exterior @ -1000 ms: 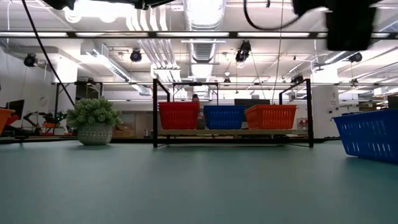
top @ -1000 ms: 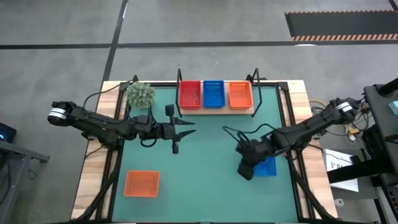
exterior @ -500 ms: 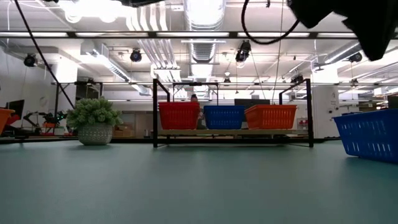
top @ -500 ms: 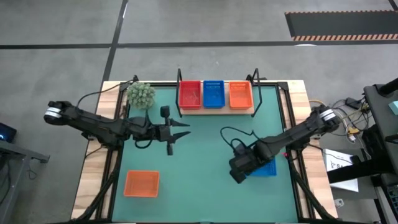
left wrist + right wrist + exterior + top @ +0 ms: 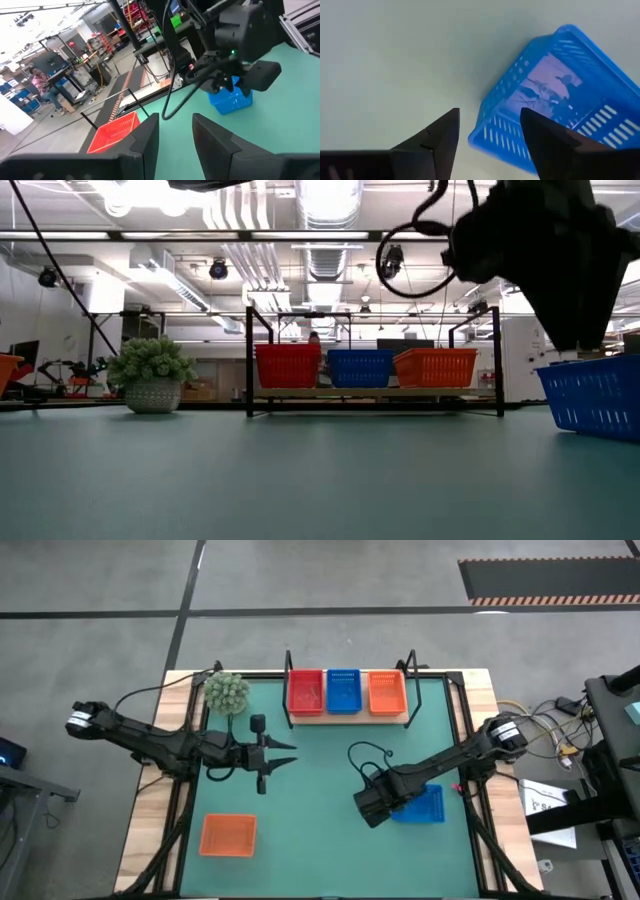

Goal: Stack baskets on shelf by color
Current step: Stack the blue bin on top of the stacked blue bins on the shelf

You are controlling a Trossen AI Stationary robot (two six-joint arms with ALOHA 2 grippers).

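While my right gripper (image 5: 487, 132) hangs spread over the blue basket (image 5: 555, 95), it seems clear of it. My left gripper (image 5: 268, 754) waits parted at mid-mat (image 5: 320, 840)

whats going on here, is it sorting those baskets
Yes. The right gripper hangs open over the edge of a loose blue basket on the green mat, not gripping it. The left gripper waits open mid-table. The shelf holds red, blue and orange baskets; another orange basket lies near the front.

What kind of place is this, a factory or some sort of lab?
Most likely a robotics lab or workshop. Two robot arms work at a green-matted table, bare ducts and strip lights run across the ceiling, and more workbenches with equipment fill the open hall behind.
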